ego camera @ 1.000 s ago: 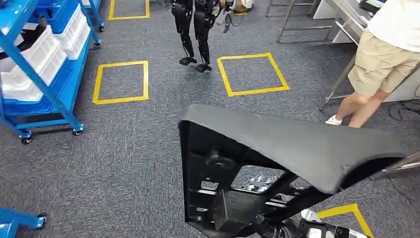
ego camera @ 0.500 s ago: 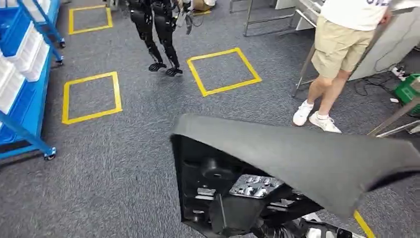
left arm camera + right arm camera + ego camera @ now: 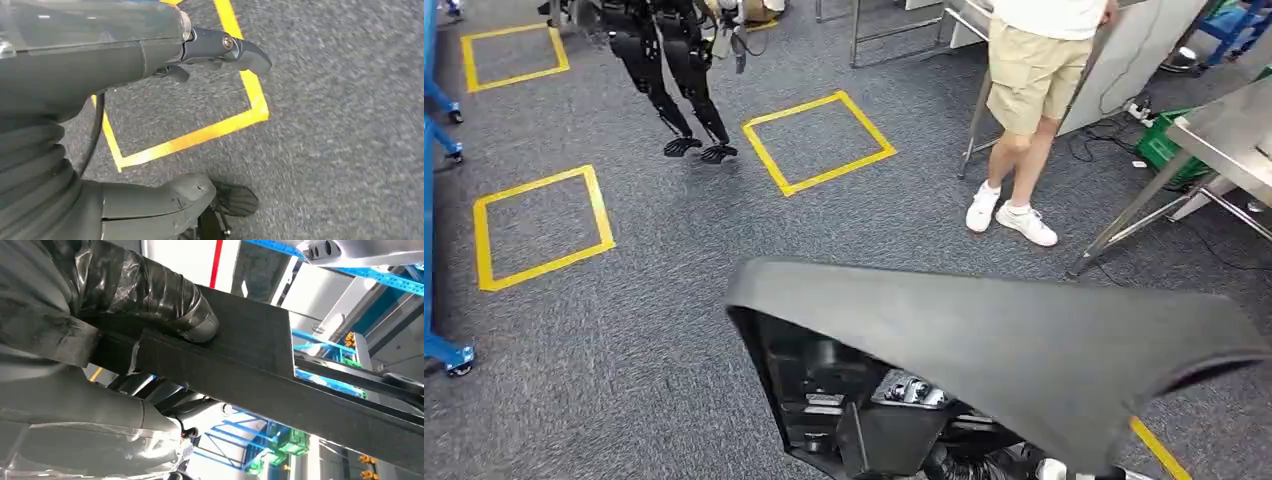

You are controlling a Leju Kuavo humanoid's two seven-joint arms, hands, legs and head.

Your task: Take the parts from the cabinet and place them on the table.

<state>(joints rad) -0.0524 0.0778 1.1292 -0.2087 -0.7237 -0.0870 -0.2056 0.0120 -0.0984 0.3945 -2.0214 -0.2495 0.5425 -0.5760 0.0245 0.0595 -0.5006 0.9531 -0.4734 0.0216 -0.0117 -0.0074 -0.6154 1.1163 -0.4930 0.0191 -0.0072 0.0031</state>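
Observation:
A large black moulded part [image 3: 1024,340] with a ribbed, hollow underside hangs low in the middle of the head view, held up in front of me. In the right wrist view my right hand [image 3: 115,315] grips a flat bar of this black part [image 3: 260,370], its taped fingers wrapped over the edge. My left hand [image 3: 100,55] hangs over the grey carpet with its thumb and fingers apart, and it holds nothing. The steel table [image 3: 1234,130] stands at the right edge of the head view, ahead of the part.
A person [image 3: 1034,70] in beige shorts and white shoes stands beside the table's legs. Another dark robot [image 3: 674,80] stands at the back left. Yellow taped squares [image 3: 819,140] mark the carpet. A blue rack's foot [image 3: 444,350] is at the left edge.
The camera has swung to the right: the blue rack with white bins slid out on the left and the steel table came in on the right. The black part stays in my right hand.

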